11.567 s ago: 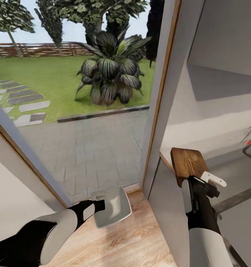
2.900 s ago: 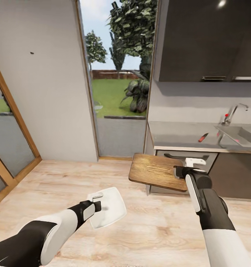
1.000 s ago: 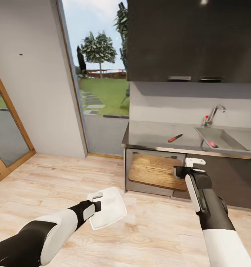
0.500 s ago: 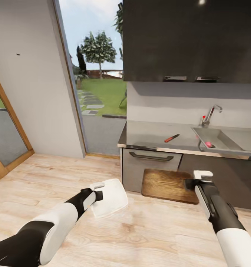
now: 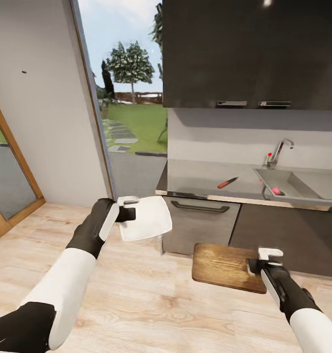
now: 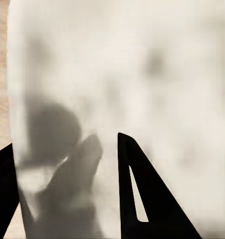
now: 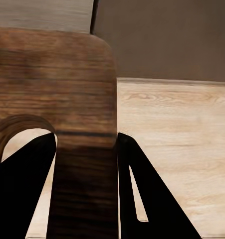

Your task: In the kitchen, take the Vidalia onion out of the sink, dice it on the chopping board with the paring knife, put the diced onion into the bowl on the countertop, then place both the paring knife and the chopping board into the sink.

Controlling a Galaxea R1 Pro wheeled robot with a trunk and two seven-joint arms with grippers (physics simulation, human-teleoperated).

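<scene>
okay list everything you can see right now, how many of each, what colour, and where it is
bowl: one, white, held in the left gripper above the floor
chopping board: one, brown wood, held in the right gripper, below counter height
paring knife: one, red handle, on the countertop
Vidalia onion: one, pinkish-red, in the sink
tap: one, chrome, behind the sink
left gripper: one, black, shut on the bowl's rim
right gripper: one, black, shut on the board's handle end

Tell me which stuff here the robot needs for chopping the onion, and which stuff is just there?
Needed: bowl in the left gripper; chopping board in the right gripper; paring knife on the countertop; Vidalia onion in the sink.

Just there: wall cabinets, garden tree, wooden floor.
</scene>
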